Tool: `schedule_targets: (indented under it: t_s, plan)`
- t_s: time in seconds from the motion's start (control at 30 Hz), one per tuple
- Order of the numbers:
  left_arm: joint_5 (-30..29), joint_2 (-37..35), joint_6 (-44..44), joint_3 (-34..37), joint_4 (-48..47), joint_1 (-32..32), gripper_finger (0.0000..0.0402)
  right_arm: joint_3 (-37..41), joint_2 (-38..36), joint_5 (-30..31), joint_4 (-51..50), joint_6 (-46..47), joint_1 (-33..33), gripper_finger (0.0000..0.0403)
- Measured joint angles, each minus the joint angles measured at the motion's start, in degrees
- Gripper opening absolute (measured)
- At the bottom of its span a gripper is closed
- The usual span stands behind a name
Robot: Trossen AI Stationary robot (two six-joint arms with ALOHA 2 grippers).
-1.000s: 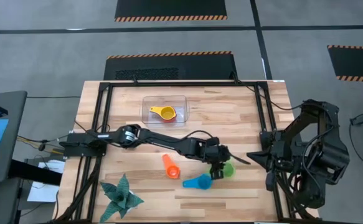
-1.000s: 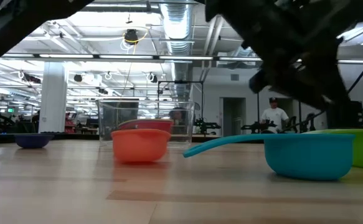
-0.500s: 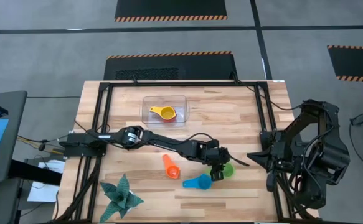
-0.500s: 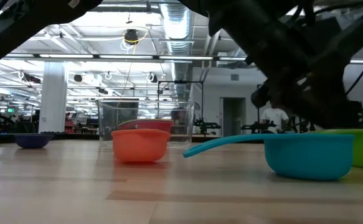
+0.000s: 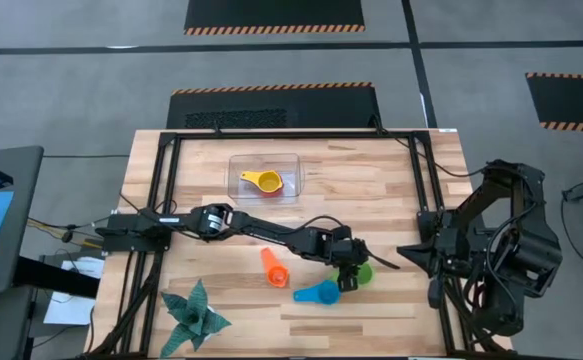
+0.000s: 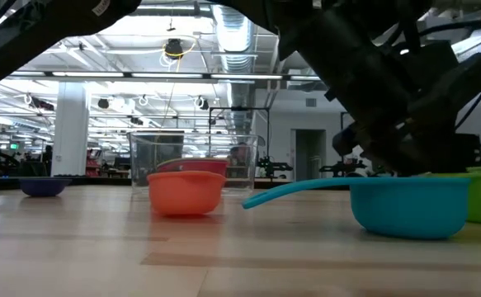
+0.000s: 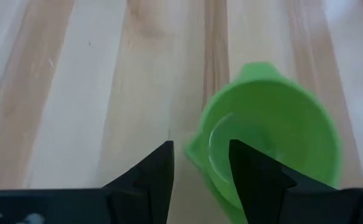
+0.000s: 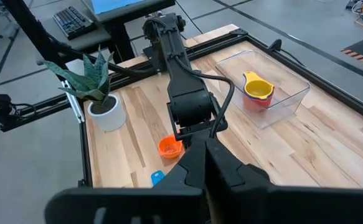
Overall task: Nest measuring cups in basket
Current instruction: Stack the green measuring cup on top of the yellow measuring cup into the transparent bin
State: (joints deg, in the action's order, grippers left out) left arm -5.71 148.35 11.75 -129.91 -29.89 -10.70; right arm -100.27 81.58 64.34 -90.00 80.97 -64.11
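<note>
A green measuring cup (image 5: 365, 272) (image 7: 274, 140) sits upright on the table at centre right. My left gripper (image 5: 349, 276) (image 7: 197, 171) is open and low over it, one finger outside the cup's wall and one over its hollow. A blue cup (image 5: 319, 292) (image 6: 409, 206) and an orange cup (image 5: 274, 268) (image 6: 186, 191) rest on the table nearby. The clear basket (image 5: 239, 162) at the far middle holds a yellow cup (image 5: 264, 182) on a red one (image 5: 290, 184). My right gripper (image 8: 206, 155) waits shut, raised at the table's right edge. My left gripper comes slanting down from the table's left, its fingers (image 7: 159, 168) standing on either side of the green cup's near wall (image 7: 193, 149). Whether either finger touches the wall, I cannot tell. The cup stands on the table.
A teal paper plant (image 5: 196, 312) in a white pot (image 8: 106, 115) stands at the near left corner. The blue cup's handle (image 6: 294, 194) points toward the orange cup. A black frame (image 5: 161, 180) runs along the table's sides.
My left gripper has come down toward the green cup, still open. The cups have stayed where they were.
</note>
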Motion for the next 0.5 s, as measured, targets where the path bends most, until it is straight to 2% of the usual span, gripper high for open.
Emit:
schedule_targets:
  t_s: [0.4, 0.5]
  plan:
    - [-3.31, -0.04, -2.92, 0.06, -4.96, 0.07, 0.0141, -0.01, 0.00, 0.00, 0.59, 0.68, -1.30, 0.0017]
    - [-5.11, -0.07, -3.09, 0.05, -4.90, 0.10, 0.0127, 0.00, 0.00, 0.00, 0.61, 1.11, -2.04, 0.0017]
